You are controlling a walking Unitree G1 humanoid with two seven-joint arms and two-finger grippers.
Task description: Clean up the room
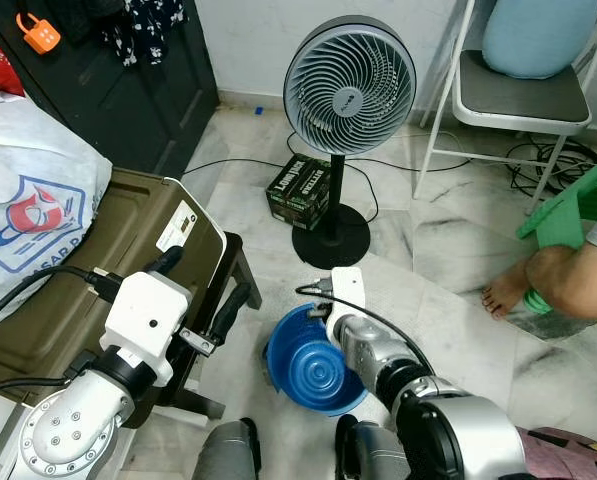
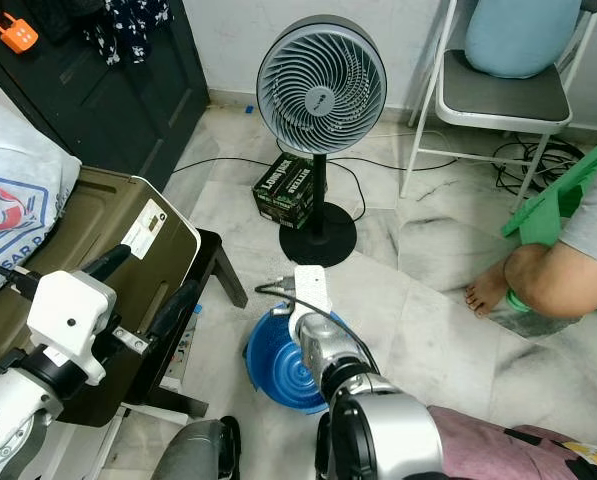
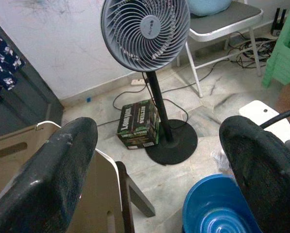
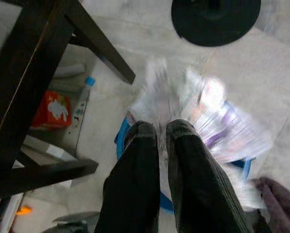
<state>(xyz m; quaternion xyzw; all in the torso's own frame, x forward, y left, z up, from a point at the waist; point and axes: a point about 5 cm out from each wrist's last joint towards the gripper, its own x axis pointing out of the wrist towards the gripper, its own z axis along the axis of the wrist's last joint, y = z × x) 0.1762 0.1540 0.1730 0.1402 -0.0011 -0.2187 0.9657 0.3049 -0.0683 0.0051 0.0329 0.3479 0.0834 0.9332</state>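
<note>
Right gripper (image 4: 157,133): directly above the blue basin (image 1: 313,365), its two black fingers nearly closed, pinching a crinkled clear plastic wrapper (image 4: 193,111).
Plastic wrapper: blurred, fanning outward from the fingertips over the basin; its long axis cannot be told.
Blue basin: on the marble floor (image 1: 448,250), beside the dark table leg (image 1: 243,275), open side up.
Left gripper (image 3: 157,170): beside the basin, fingers spread wide, holding nothing.
Standing fan (image 1: 348,90): beyond the basin, upright.
Cardboard box (image 1: 298,190): at the fan's base.
Person's foot (image 1: 503,290): right of the fan.
</note>
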